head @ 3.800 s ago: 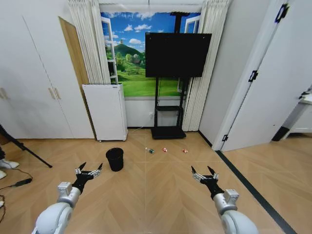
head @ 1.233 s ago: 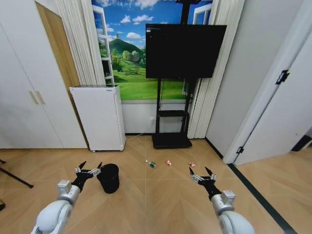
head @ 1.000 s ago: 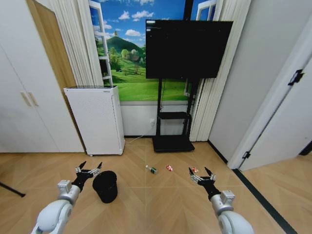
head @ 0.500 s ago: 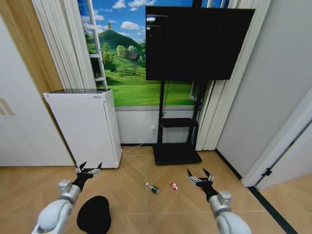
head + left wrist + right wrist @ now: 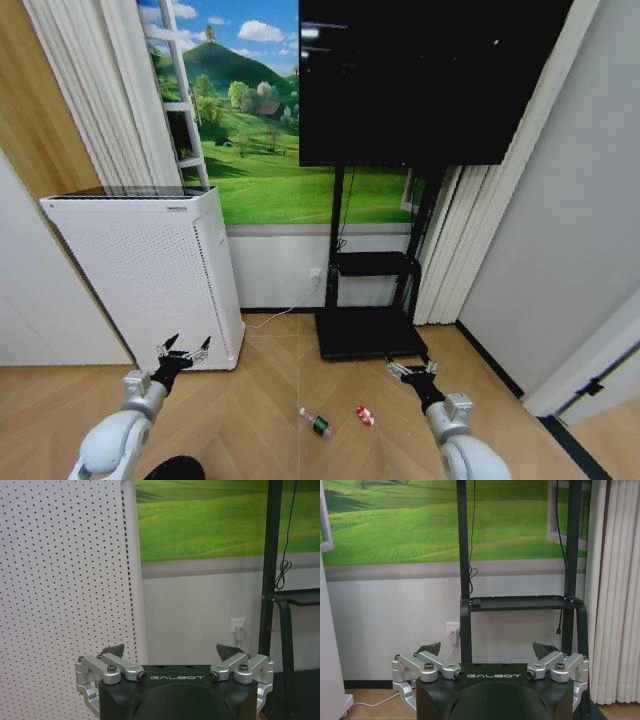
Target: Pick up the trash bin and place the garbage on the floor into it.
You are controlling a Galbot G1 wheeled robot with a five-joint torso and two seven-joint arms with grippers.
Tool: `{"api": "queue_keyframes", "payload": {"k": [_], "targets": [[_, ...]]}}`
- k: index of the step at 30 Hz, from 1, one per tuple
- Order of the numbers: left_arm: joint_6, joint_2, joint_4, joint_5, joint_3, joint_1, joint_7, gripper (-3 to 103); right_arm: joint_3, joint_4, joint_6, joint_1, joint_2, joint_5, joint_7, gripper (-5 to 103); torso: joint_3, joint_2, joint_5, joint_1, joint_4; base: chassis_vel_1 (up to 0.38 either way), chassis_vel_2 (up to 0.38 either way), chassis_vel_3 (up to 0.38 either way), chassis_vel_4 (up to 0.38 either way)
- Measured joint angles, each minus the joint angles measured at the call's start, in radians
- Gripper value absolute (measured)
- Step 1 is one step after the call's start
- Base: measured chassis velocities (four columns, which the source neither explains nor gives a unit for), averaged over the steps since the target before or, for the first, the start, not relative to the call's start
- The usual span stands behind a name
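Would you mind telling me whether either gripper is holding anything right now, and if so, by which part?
Nothing is held. The left gripper and the right gripper are both open and empty, raised above the floor.

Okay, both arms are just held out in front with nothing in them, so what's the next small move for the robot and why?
Probably lower the left gripper toward the trash bin, which sits on the floor at the head view's bottom edge, just beside that arm. Its jaws are open and empty, as are the right gripper's. The bottle and a red wrapper lie ahead, and the bin comes first.
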Motion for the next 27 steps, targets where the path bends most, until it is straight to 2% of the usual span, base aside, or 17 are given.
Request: {"api": "queue_keyframes", "payload": {"k": [13, 19, 27], "targets": [[0.000, -0.002, 0.049, 0.009, 0.004, -0.014, -0.002, 100, -0.040, -0.072, -0.004, 0.025, -0.018, 0.004, 0.018, 100, -0.035, -0.063, 0.0000, -0.025, 0.0001, 0.026, -0.028, -0.020, 0.024], [0.001, -0.010, 0.118, 0.012, 0.015, -0.057, 0.015, 100, -0.059, -0.107, -0.003, 0.052, -0.022, 0.017, 0.019, 100, -0.050, -0.088, -0.0001, -0.036, 0.0002, 0.000, 0.000, 0.000, 0.000], [-0.004, -0.032, 0.118, 0.015, 0.017, -0.077, 0.022, 100, -0.064, -0.149, 0.059, 0.070, -0.013, 0.031, -0.019, 100, -0.070, -0.124, 0.0002, -0.052, 0.0003, 0.000, 0.000, 0.000, 0.000]]}}
